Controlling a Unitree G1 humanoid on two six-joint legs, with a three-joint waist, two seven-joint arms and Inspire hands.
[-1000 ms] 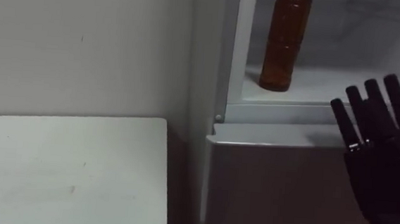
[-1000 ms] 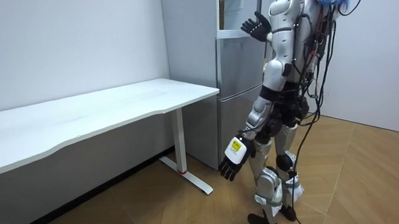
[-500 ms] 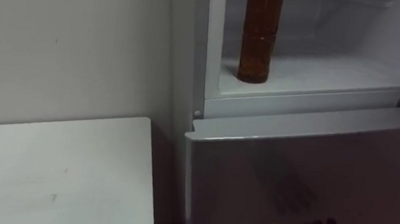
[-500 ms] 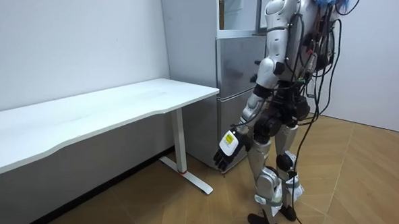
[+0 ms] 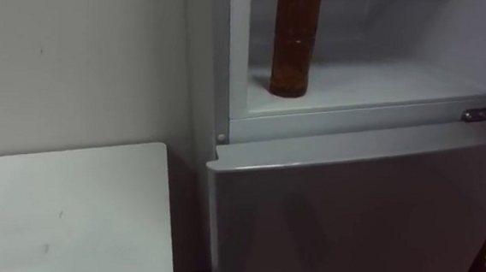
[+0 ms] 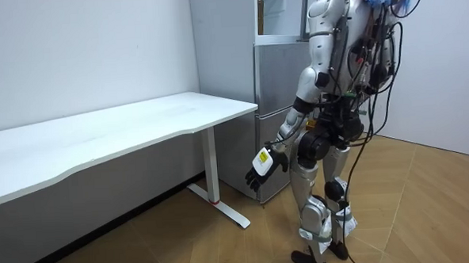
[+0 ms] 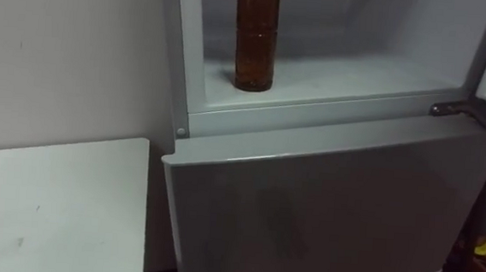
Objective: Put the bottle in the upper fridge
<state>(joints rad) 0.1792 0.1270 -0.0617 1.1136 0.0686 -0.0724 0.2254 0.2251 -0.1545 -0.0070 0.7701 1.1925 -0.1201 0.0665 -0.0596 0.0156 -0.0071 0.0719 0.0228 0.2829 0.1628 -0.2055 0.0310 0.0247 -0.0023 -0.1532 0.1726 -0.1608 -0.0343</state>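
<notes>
1. The robot stands upright on the wooden floor [image 6: 428, 210], right in front of the fridge [image 6: 274, 90]. A pale wall [image 5: 77, 56] runs off behind the table.
2. The fridge is tall and grey, and it rises just beyond the left hand [image 6: 259, 168]. Its lower door [image 5: 341, 203] is closed. The upper compartment [image 5: 384, 77] stands open, white inside, far above that hand.
3. The white table [image 6: 139, 124] stretches away to the room view's left of the hand. Its near corner sits just beside the fridge's side, and in the eye views a narrow dark gap separates the two.
4. Down low now: the left hand hangs at the end of a lowered arm, at about thigh height. It's between the table's leg [image 6: 212, 168] and the robot's own legs. Its fingers are apart and loosely relaxed, pointing down, and there's nothing in them.
5. And the bottle [image 5: 293, 41] is in the upper fridge! It stands upright on the compartment's white shelf, close to the left wall and near the front edge. It's brown, and its top is cut off by the edge of the view. It sits high above the hand and well apart from it, with nothing touching it.
6. Smallest of all is a dark metal hinge [image 5: 483, 114] at the right end of the ledge between the two compartments. It's off to the right of the bottle.
</notes>
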